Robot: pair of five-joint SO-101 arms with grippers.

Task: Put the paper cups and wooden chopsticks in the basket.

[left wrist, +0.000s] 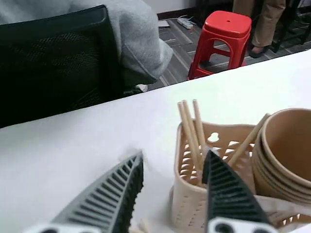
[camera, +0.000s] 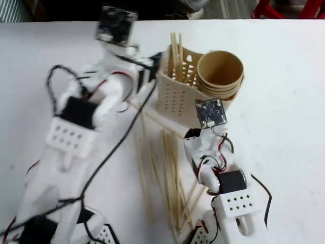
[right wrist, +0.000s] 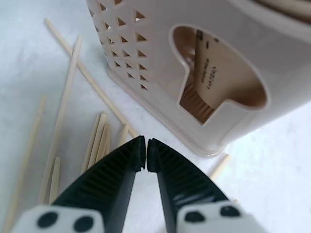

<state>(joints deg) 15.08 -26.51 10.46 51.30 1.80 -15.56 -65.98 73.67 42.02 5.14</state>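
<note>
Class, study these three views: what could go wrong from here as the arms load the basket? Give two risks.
1. The open left gripper sits close beside the basket, where upright chopsticks stick out above the rim; a sideways move may knock them out or tip it.
2. The loose chopsticks lie crossed and overlapping on the table by the shut right gripper; a grab there may catch several or scatter them.

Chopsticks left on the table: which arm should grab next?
Right. The right gripper hangs just over the loose chopsticks beside the basket, though its jaws are shut; the left gripper, open, is up beside the basket.
</note>
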